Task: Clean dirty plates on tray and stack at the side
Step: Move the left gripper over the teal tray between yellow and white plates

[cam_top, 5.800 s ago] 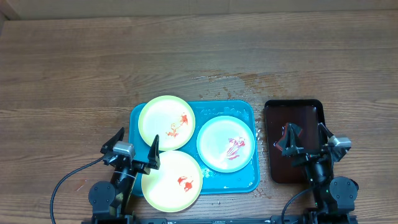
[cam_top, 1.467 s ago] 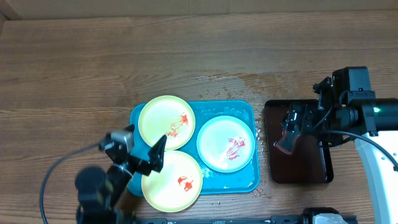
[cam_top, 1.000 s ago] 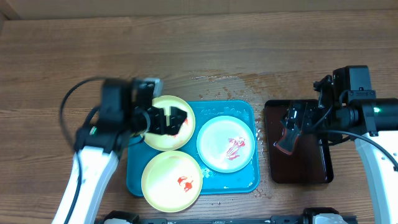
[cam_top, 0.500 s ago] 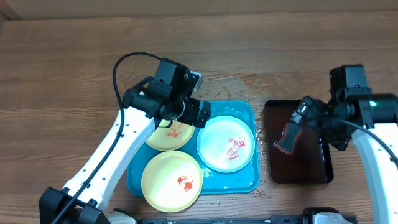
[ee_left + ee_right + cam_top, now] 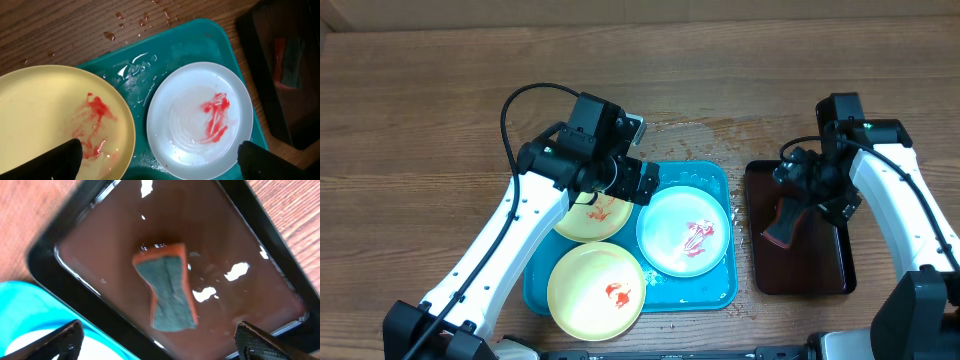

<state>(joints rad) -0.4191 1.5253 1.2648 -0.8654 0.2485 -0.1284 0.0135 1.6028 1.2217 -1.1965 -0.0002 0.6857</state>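
Pale plate (image 5: 200, 120) below spread left gripper (image 5: 160, 147), untouched

Occlusions and crops, as I see them.
Overhead: my left arm (image 5: 525, 210) covers the far half of the top yellow plate (image 5: 588, 215), and my right arm (image 5: 890, 200) hides the sponge's (image 5: 782, 225) upper end. Left wrist: that plate runs off the left and bottom edges, and the dark tray (image 5: 265, 60) and sponge are blurred.

two yellow plates (image 5: 588, 218) (image 5: 596, 292), one white plate (image 5: 684, 230), one turquoise tray (image 5: 705, 290), one dark tray (image 5: 820, 272), one sponge (image 5: 170, 297), two arms (image 5: 532, 208) (image 5: 886, 190).
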